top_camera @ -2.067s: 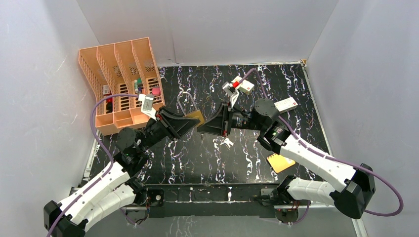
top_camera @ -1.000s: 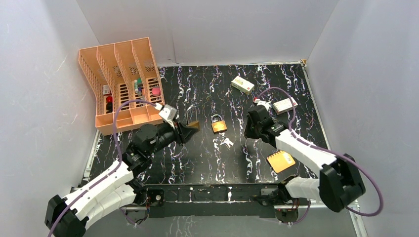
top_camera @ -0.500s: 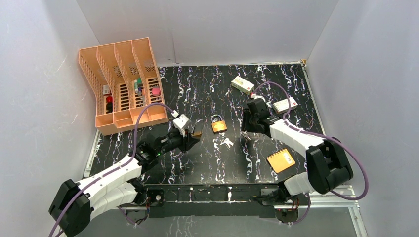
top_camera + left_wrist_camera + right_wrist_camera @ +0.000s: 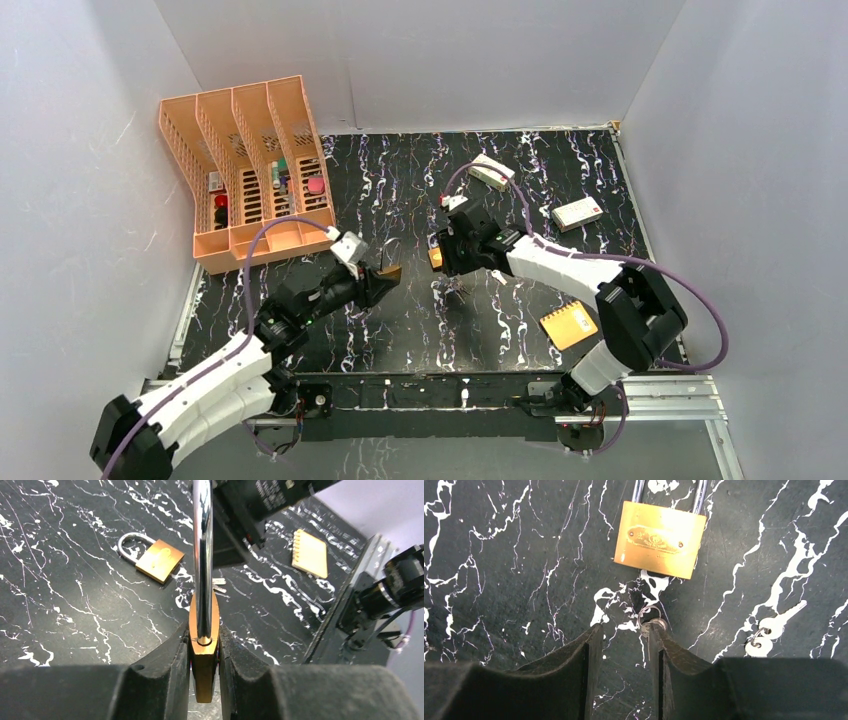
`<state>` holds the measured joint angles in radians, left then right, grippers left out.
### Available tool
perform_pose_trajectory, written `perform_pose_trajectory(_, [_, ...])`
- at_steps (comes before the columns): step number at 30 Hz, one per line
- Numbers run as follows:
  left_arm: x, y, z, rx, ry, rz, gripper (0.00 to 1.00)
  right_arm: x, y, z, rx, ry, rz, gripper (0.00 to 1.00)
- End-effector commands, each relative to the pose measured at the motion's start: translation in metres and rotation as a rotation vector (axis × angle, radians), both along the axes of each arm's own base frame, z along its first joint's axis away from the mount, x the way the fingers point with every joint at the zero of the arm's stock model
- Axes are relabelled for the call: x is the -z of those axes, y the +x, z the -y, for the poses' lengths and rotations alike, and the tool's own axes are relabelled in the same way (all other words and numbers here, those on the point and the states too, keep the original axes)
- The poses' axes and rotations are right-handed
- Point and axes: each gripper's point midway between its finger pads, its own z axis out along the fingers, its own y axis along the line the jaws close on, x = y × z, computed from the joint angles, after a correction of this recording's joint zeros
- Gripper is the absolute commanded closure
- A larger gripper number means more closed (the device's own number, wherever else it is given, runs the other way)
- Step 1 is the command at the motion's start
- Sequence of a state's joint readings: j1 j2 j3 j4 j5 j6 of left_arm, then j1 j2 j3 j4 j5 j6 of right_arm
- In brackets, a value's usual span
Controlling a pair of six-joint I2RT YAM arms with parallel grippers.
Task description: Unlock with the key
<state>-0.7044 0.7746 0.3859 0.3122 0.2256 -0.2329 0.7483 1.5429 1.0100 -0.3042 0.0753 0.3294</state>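
Left tool clamped on the held padlock, seen edge-on.
The brass body stands upright between the two dark fingers, touching both; its steel shackle rises up the middle of the view; beyond it a loose padlock lies flat on the black marbled table; a small silver key shows just right of the shackle; a yellow spiral notepad lies further right; the right arm's black body fills the top.

Nothing could be read with certainty. The rectangular brass padlock with a steel shackle, lying flat on the black white-veined table, bore an oval stamped emblem whose small lettering was too blurred to make out. White print on the black plastic arm housing was cropped and illegible. The label on the white rectangular box was too small.
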Motion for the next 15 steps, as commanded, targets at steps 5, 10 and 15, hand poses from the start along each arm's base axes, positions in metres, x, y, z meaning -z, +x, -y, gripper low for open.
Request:
perform_pose_trajectory(5, [-0.042, -0.010, -0.015, -0.077, -0.150, 0.006, 1.00, -0.004, 0.021, 0.007, 0.018, -0.097, 0.070, 0.52])
perform_pose_trajectory(10, [-0.040, -0.012, -0.024, -0.131, -0.189, -0.033, 1.00, 0.018, 0.014, 0.010, 0.000, -0.173, 0.010, 0.53])
perform_pose_trajectory(15, [-0.038, -0.013, -0.026, -0.151, -0.212, -0.058, 1.00, 0.032, 0.012, 0.008, -0.002, -0.248, -0.015, 0.55])
